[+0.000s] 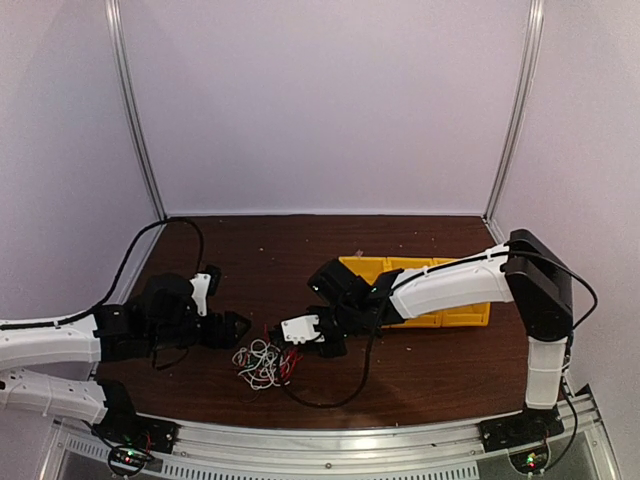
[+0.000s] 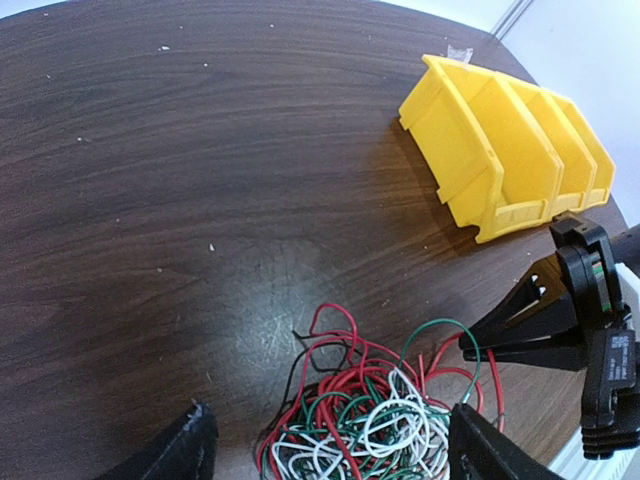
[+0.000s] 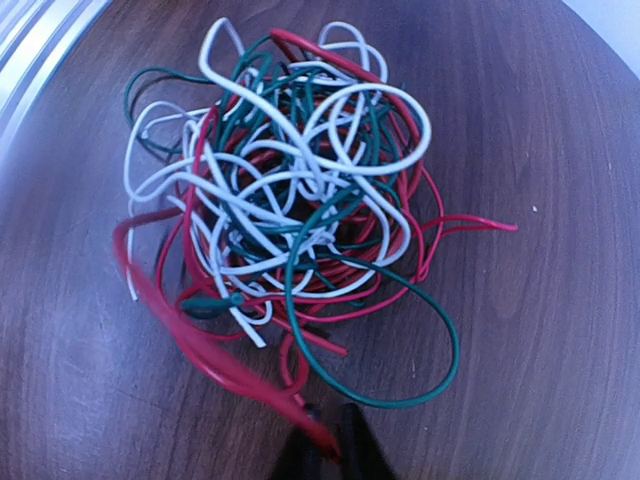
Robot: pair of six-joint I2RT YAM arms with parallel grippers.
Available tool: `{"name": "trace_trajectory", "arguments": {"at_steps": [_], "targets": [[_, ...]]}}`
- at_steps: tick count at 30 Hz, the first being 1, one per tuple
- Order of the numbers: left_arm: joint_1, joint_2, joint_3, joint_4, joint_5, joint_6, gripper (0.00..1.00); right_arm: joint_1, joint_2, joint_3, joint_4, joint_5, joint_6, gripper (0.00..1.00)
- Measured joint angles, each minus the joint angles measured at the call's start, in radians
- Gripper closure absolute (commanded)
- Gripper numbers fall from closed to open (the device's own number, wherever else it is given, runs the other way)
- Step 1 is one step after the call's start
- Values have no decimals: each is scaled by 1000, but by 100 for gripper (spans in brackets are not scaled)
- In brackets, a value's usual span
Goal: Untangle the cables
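Two arms, both mine, reach over the dark wooden table point(image 1: 420, 375) in the view from above. My left gripper point(image 1: 238, 328) sits low on the left and my right gripper point(image 1: 292, 348) reaches in from the right. The cables point(image 1: 265, 363) lie in one small knot on the table near the front edge, just below and between the two. A row of yellow bins point(image 1: 440, 300) stands behind my right forearm, well apart from the knot.

From my left wrist, my two fingers point(image 2: 190, 450) stand spread wide, one at each lower corner, gripping nothing. The tangle of red, white and green wire lies on the table between them. My right gripper's black fingers point in from the right, tips together at the edge of the tangle. The bins stand at the upper right.

From my right wrist, the knot fills the middle of the view, with a green loop and a red end straying out to the right. My fingertips point(image 3: 355, 450) are pressed close at the bottom edge. One red strand point(image 3: 200, 345) runs from the left side of the bundle into them. It is blurred there, but it looks pinched between my jaws.
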Motion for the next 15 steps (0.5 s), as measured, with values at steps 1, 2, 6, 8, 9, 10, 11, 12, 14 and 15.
{"name": "trace_trajectory", "arguments": {"at_steps": [1,2,6,8,9,10,11,12,14,15], "targets": [[0,2,0,0,8,3,19,0,0,2,-3,0,2,100],[0,3,0,0,17,6,19,0,0,4,-8,-2,10,100],[0,7,-12,18,80,56,19,3,-4,14,-36,-2,18,100],[-4,-4,-38,42,106,88,19,3,-23,28,-74,-6,37,100],[-10,-21,-58,54,117,100,19,2,-34,37,-86,-9,46,100],[-17,-49,-80,69,122,109,19,2,-50,56,-109,-16,63,100],[-25,-86,-105,86,126,115,19,1,-64,84,-130,-27,81,100],[-32,-130,-127,100,127,122,19,-3,-78,122,-148,-43,101,100],[-42,-223,-166,138,127,132,21,-6,-95,201,-175,-76,142,100],[-43,-272,-185,159,128,135,21,-9,-99,255,-187,-96,166,100]]}}
